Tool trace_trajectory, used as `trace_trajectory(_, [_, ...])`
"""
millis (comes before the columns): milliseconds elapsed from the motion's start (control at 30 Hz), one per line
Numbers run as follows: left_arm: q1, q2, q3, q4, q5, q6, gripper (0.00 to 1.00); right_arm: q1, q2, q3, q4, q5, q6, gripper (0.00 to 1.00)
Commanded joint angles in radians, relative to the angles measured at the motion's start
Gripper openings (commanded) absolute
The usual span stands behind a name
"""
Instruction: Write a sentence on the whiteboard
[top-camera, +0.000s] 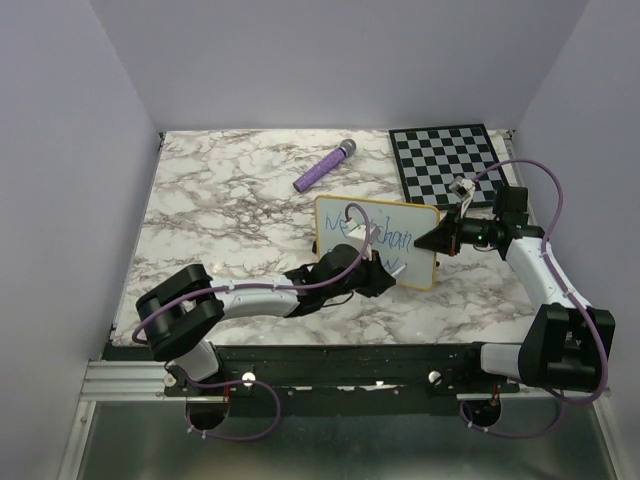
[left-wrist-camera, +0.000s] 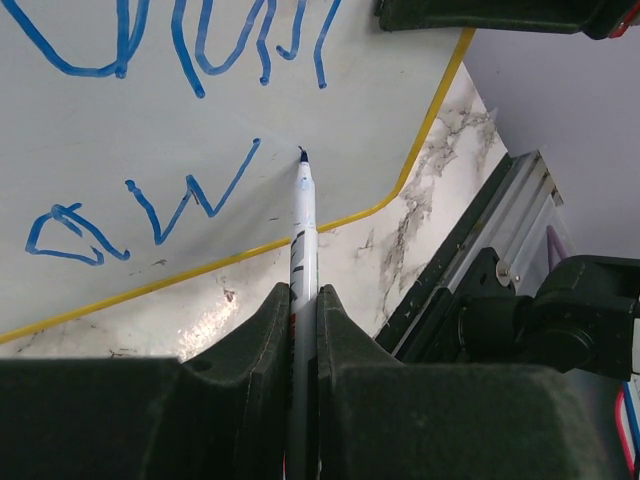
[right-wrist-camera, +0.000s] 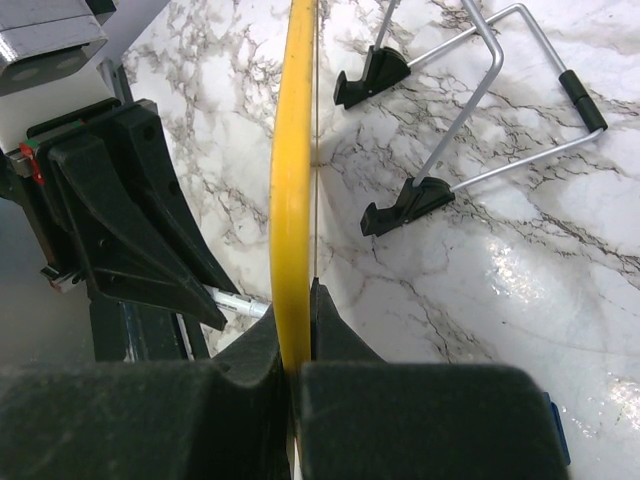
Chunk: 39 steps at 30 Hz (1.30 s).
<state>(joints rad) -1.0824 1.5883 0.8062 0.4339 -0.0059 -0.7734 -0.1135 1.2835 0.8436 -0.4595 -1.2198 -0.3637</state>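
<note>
The whiteboard (top-camera: 418, 262) stands on the marble counter (top-camera: 220, 220), a little right of the middle, with its white face turned toward the arms. Behind it, wire legs (right-wrist-camera: 480, 90) with black feet rest on the counter.

The right claw (top-camera: 438, 240) comes from the right side and is clenched on the right edge of the whiteboard. In the right wrist view its two fingers press the yellow frame (right-wrist-camera: 293, 150) from both sides, with the claw (right-wrist-camera: 295, 320) right on the edge.

The left claw (top-camera: 385, 268) reaches in front of the lower part of the whiteboard. It is closed tight around a white marker (left-wrist-camera: 303, 240), which points out straight between the fingers of the claw (left-wrist-camera: 303, 300). The dark tip of the marker touches the white face, close to the bottom frame.

The sentence (left-wrist-camera: 185, 195) is in thin blue strokes. The upper line I can read only in part, something like "chan" (top-camera: 388, 238). The lower line shows "aw", and the marker tip is just beside the "w", on its right in the left wrist view.

At the back of the counter lies a purple tube (top-camera: 325, 167), and a checkered board (top-camera: 450, 160) is in the back right corner, both apart from the whiteboard.
</note>
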Motion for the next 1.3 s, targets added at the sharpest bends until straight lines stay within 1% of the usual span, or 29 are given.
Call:
trace_trajectory(0, [-0.007,0.022,0.037,-0.046,0.001,0.017,0.00,-0.002,-0.018,-0.008,0.028,-0.057,0.008,0.01])
trace_trajectory(433, [-0.004,-0.016,0.025,-0.078,-0.068,0.013,0.00,-0.002,-0.019,-0.006,0.027,-0.058,0.008,0.01])
trace_trajectory(667, [0.002,-0.036,0.011,-0.058,-0.074,0.014,0.00,-0.002,-0.021,-0.006,0.025,-0.060,0.008,0.01])
trace_trajectory(900, [0.003,-0.030,0.037,-0.061,-0.049,0.023,0.00,-0.002,-0.021,-0.006,0.024,-0.058,0.006,0.01])
trace_trajectory(1267, [0.019,-0.051,0.007,-0.103,-0.097,-0.003,0.00,-0.002,-0.021,-0.005,0.024,-0.058,0.006,0.01])
